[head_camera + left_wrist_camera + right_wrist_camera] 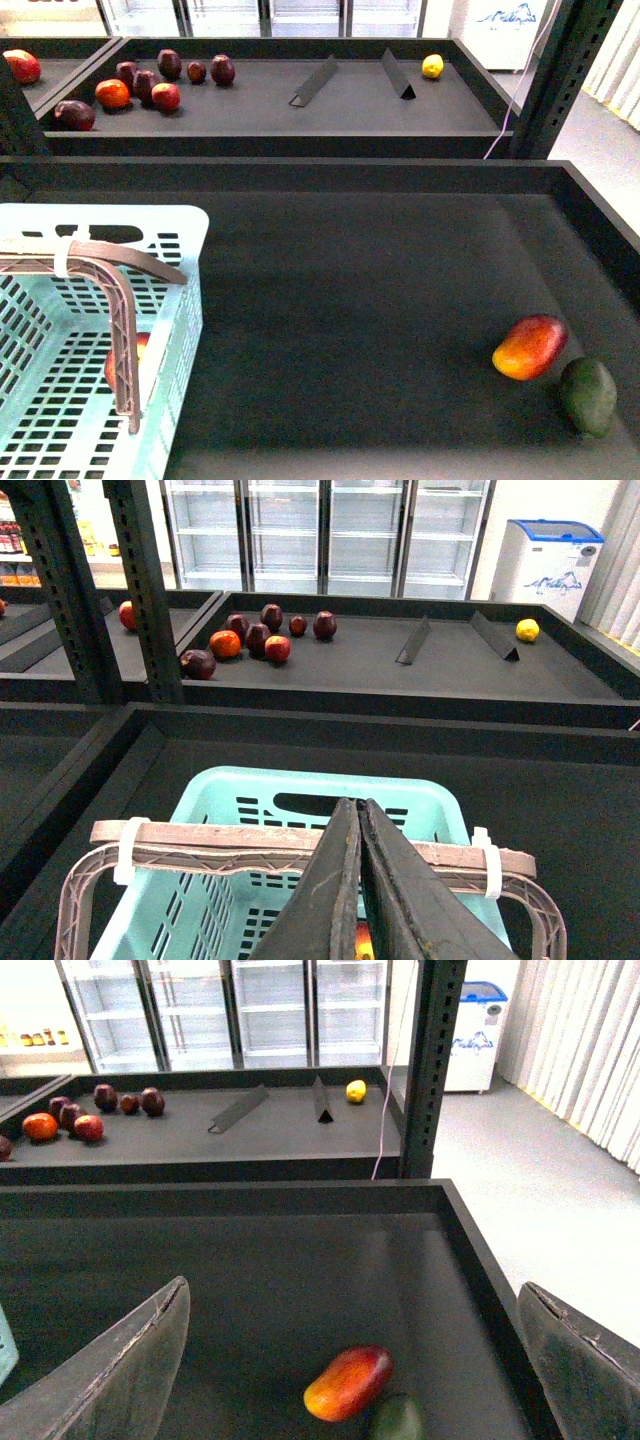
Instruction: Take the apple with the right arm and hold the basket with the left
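The light-blue slotted basket (175, 300) stands at the front left of the dark tray, its grey-brown handle (120, 330) with a white zip tie raised. My left gripper (358, 805) is shut on that handle (200, 835), over the basket (300, 795). A red fruit with some yellow (112, 368) lies inside the basket, mostly hidden behind the handle; it looks like the apple, and a sliver of it shows in the left wrist view (365, 946). My right gripper (352, 1288) is open and empty, above the tray's right side. Neither gripper shows in the front view.
A red-orange mango (530, 346) (348, 1382) and a dark green fruit (588, 396) (397, 1420) lie at the tray's right front. The rear tray holds several dark red fruits (165, 85), a yellow fruit (432, 66) and two black dividers (315, 80). A dark post (560, 70) stands at the right.
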Robot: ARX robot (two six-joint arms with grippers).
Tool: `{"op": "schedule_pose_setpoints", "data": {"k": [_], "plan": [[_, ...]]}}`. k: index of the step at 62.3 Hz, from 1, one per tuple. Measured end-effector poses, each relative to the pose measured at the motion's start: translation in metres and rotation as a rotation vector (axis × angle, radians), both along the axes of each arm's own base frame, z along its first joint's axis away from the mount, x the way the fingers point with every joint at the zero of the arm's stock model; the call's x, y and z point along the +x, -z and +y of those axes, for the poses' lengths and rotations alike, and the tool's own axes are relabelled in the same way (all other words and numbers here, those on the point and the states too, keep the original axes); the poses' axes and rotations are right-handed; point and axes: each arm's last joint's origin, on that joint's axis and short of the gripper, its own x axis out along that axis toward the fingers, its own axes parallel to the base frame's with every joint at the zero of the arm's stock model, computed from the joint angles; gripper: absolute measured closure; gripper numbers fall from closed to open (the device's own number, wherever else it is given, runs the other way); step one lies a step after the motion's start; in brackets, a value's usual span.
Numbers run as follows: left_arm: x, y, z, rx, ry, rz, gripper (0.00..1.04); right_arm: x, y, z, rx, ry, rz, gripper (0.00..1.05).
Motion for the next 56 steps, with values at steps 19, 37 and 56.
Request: {"op": "schedule_pose_setpoints", "data": {"k": [19, 37, 56], "plan": [[-0.012, -0.003, 0.000, 0.000, 0.000, -0.008, 1.02, 0.000, 0.000, 0.000, 0.000, 0.000, 0.000, 0.09], [-0.021, -0.004, 0.000, 0.000, 0.000, -0.012, 1.02, 0.000, 0.000, 0.000, 0.000, 0.000, 0.000, 0.09], [-0.027, -0.003, 0.000, 0.000, 0.000, -0.012, 1.02, 0.000, 0.000, 0.000, 0.000, 0.000, 0.000, 0.09]]}}
